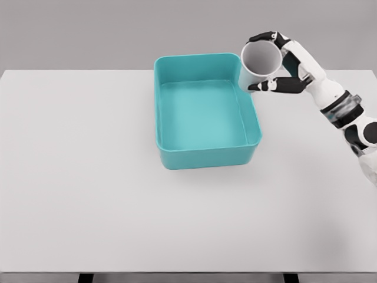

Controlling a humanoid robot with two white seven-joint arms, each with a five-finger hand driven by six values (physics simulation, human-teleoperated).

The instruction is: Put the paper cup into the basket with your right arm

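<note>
Gripping one paper cup (260, 66), right hand (290, 65), over one basket (206, 155)

No readable text anywhere

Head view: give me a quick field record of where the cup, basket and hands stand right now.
cup: white paper cup, held tilted with its opening toward the camera, at the basket's far right corner
right hand: right hand, fingers wrapped around the cup
basket: teal basket, upright on the table, nothing inside
table: white table
left hand: not in view
task state: cup not yet in the basket
</note>
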